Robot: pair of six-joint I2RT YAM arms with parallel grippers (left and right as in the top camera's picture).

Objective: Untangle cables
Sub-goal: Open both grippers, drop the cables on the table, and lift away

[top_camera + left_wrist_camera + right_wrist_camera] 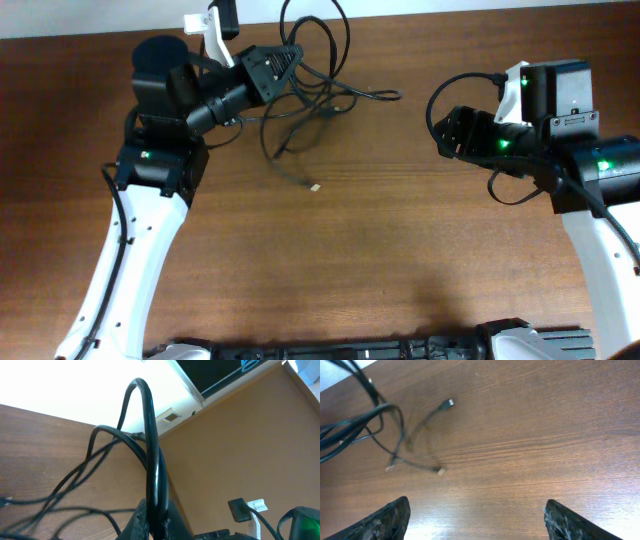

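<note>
The cables (310,100) are thin black cords hanging in a loose tangle from my left gripper above the back of the table, with one plug end (315,187) trailing toward the middle. My left gripper (290,62) is shut on the cables. In the left wrist view a tall loop of cable (150,435) rises from between the closed fingers (172,522). My right gripper (445,130) stands open over bare wood on the right, well apart from the tangle. In the right wrist view the cables (360,425) lie far off at upper left, and nothing is between the fingertips (390,517).
A white bracket (205,28) with a black block (226,14) is part of the left gripper. The right arm's own thick black wire (440,95) loops beside its wrist.
</note>
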